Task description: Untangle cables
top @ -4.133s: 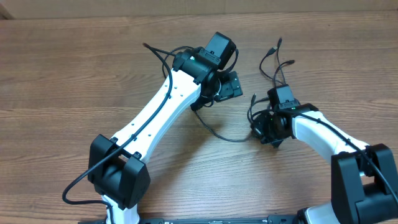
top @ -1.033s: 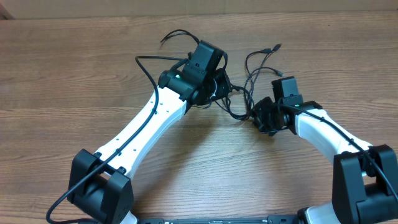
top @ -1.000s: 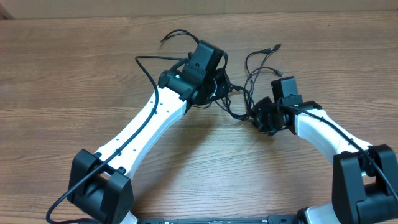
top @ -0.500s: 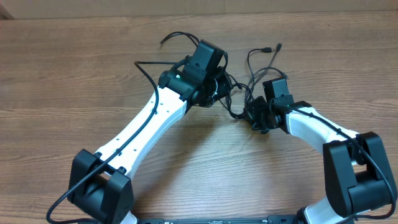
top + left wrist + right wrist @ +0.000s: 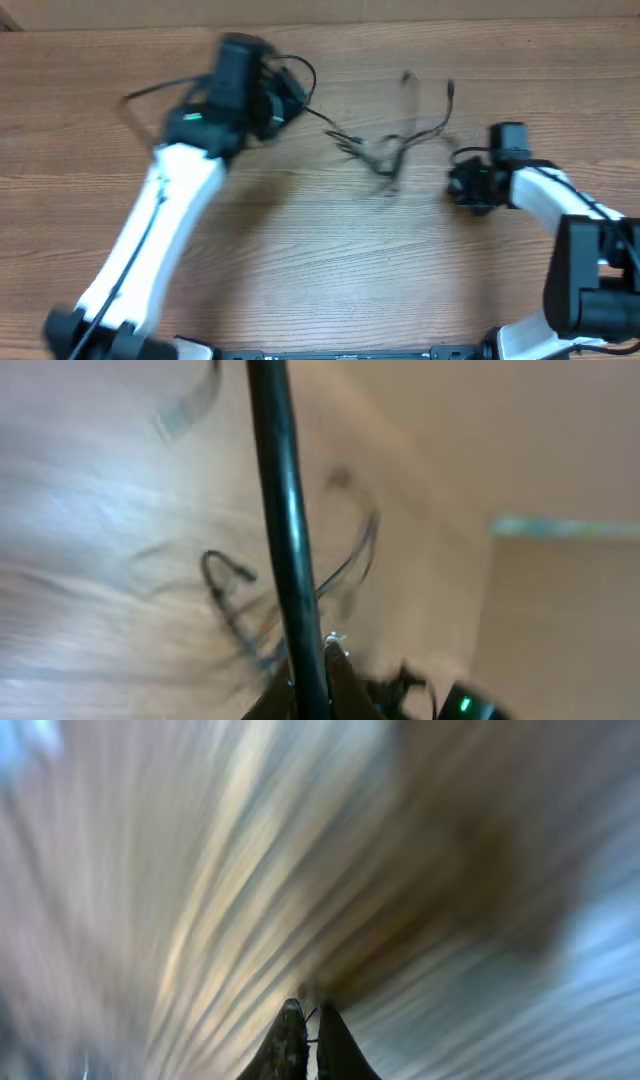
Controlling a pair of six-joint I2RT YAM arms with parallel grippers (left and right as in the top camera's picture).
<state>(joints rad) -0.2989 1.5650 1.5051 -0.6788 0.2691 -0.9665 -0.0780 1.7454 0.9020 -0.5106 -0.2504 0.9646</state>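
The thin black cables (image 5: pixel 385 155) lie stretched in a loose, blurred tangle across the table's middle, one plug end (image 5: pixel 451 88) pointing to the far edge. My left gripper (image 5: pixel 295 98) is at the upper left, shut on a cable strand that runs back to the tangle. In the left wrist view its fingertips (image 5: pixel 325 660) pinch together beside a silvery plug, with the cables (image 5: pixel 230 600) behind. My right gripper (image 5: pixel 460 187) is right of the tangle. The right wrist view is smeared; the gripper (image 5: pixel 310 1012) is shut, with nothing between its tips.
The left arm's own thick black wire (image 5: pixel 285 510) crosses right in front of the left wrist camera. The wooden table (image 5: pixel 320 260) ends at a far edge against a tan wall (image 5: pixel 500 10). Both white arms reach in from the near edge.
The left arm swung far to the left and the right arm moved right, leaving the tangle between them. The right gripper closed within the last second.
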